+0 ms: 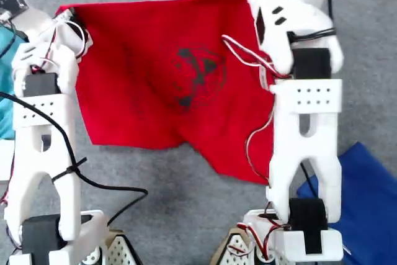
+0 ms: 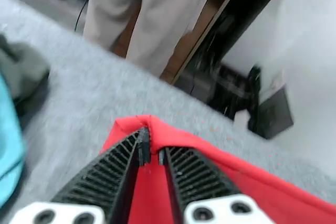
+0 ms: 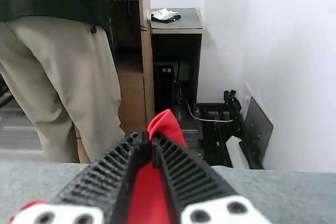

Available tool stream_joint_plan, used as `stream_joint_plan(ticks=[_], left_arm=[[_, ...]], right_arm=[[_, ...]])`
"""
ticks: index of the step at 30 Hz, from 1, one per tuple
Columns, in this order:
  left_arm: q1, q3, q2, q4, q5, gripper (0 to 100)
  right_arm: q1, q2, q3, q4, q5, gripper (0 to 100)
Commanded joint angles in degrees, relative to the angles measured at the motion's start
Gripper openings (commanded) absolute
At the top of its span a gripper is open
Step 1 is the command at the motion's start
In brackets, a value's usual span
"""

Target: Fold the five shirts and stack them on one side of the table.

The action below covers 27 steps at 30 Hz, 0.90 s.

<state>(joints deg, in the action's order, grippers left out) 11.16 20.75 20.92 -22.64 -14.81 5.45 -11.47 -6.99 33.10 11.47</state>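
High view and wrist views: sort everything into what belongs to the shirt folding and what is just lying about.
Belongs to the job:
red shirt, pinched by the left gripper and the right gripper
blue shirt
teal shirt

Just lying about:
grey table cover
cabinet behind the table
white cloth on top of it

The dark round print (image 1: 197,74) on the red shirt (image 1: 136,103) cannot be read.

The red shirt (image 1: 149,91), dark print facing up, is held up by both grippers; seemingly a blue shirt (image 1: 372,203) is lying near its hem.
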Motion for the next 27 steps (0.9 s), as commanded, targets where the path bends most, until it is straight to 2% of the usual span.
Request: stream_joint_plan(ticks=[1,4,10,16,27], left_arm=[[0.4,2.5,-0.3,14.9,-0.3,2],[0.4,1.1,-3.9,21.0,-0.3,2],[-0.6,-10.0,-18.8,21.4,-0.3,2],[-1.2,-27.2,-34.5,17.1,-0.3,2],[-1.8,-61.4,-52.4,2.4,-0.3,2]], right_arm=[[-0.1,-0.5,5.1,-12.6,1.6,0.5],[-0.1,0.9,8.1,-19.8,1.6,0.5],[-0.3,8.1,8.4,-28.0,1.6,0.5],[0.0,15.3,7.9,-34.9,1.6,0.5],[-1.5,29.5,-8.3,-35.0,1.7,0.5]])
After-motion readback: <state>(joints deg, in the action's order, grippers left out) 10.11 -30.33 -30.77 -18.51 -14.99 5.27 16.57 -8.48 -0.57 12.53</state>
